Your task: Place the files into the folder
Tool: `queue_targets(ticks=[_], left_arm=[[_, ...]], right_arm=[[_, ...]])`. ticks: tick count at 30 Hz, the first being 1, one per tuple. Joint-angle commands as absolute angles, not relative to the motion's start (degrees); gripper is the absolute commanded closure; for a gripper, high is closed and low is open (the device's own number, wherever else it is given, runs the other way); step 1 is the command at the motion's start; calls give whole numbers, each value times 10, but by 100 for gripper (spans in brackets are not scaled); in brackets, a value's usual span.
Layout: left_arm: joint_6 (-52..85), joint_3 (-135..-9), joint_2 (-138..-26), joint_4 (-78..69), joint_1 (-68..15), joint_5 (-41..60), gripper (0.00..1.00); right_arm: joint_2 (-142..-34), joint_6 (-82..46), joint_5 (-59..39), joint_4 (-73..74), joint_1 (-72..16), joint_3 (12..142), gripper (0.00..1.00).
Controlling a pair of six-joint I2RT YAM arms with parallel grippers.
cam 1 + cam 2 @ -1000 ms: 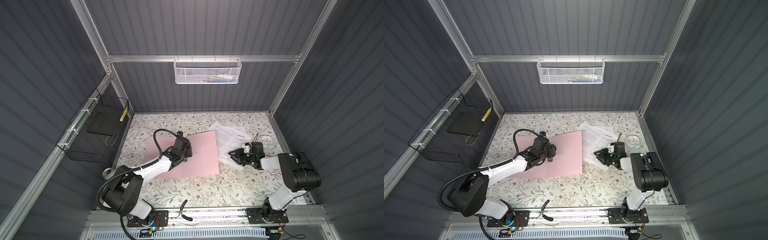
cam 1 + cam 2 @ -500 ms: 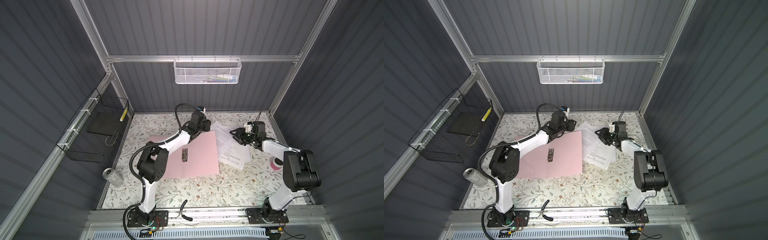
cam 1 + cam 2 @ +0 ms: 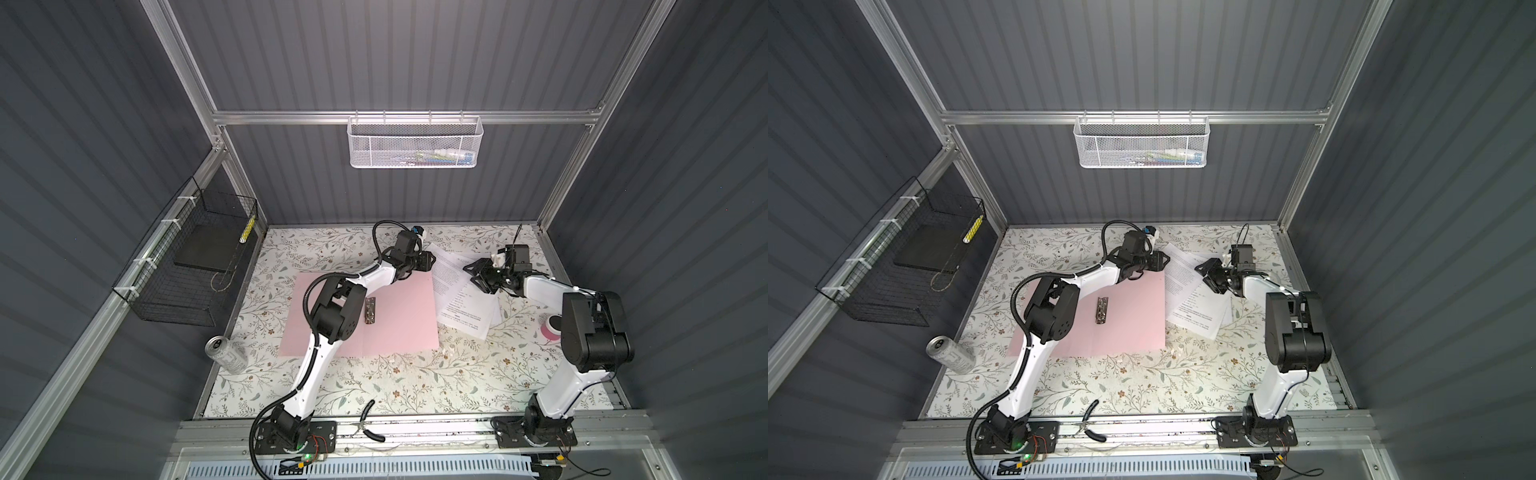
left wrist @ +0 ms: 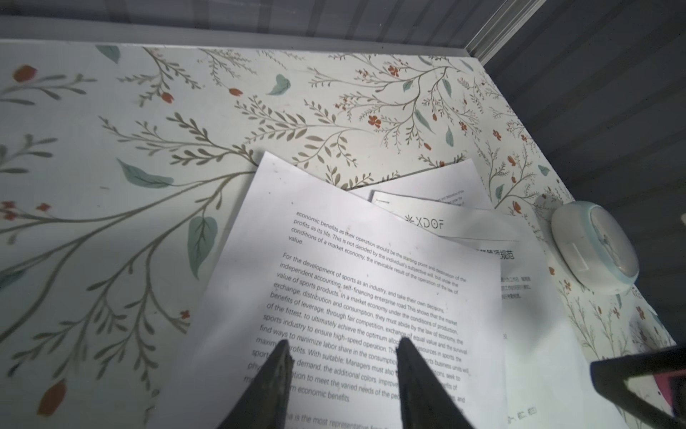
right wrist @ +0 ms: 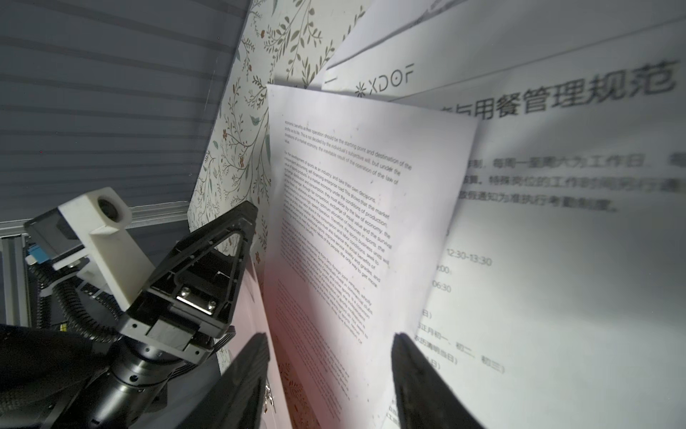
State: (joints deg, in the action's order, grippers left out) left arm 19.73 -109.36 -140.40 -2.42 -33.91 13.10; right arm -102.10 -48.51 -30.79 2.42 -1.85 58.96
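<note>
The files (image 3: 459,291) lie fanned on the surface (image 3: 374,374) at three o'clock of the open folder (image 3: 399,320), and with my left end effector (image 3: 432,262) and right end effector (image 3: 472,276) both open and empty above them, I should slide only the uppermost one flat towards nine o'clock.

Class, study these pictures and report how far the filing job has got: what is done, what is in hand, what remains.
Done: the folder lies open and flat, its clip exposed. In hand: the left gripper and right gripper both hover open over the files, gripping nothing. Left: no sheet is in the folder; they lie fanned at its right edge and need picking up and placing inside.
</note>
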Motion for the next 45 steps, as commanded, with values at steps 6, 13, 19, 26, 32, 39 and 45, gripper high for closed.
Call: queue_targets(ticks=[6, 13, 19, 26, 32, 39, 45], left_arm=[[215, -1113, -1437, -42, -313, 161, 54], [224, -1087, -1446, -60, -302, 166, 55], [235, -1068, -1448, -80, -297, 169, 56], [244, -1061, -1457, -90, -296, 177, 58], [249, -1043, -1455, -103, -296, 178, 59], [249, -1028, -1447, -106, -291, 178, 59], [238, -1040, -1418, -86, -285, 168, 59]], right_arm=[[-1074, -466, -284, 16, -9, 615, 44], [-1111, -481, -305, 70, -9, 613, 44], [-1147, -501, -334, 113, -11, 620, 46], [-1167, -518, -357, 140, -25, 634, 48], [-1188, -526, -373, 158, -46, 649, 52], [-1205, -544, -375, 174, -65, 661, 68], [-1154, -511, -327, 128, -64, 655, 100]])
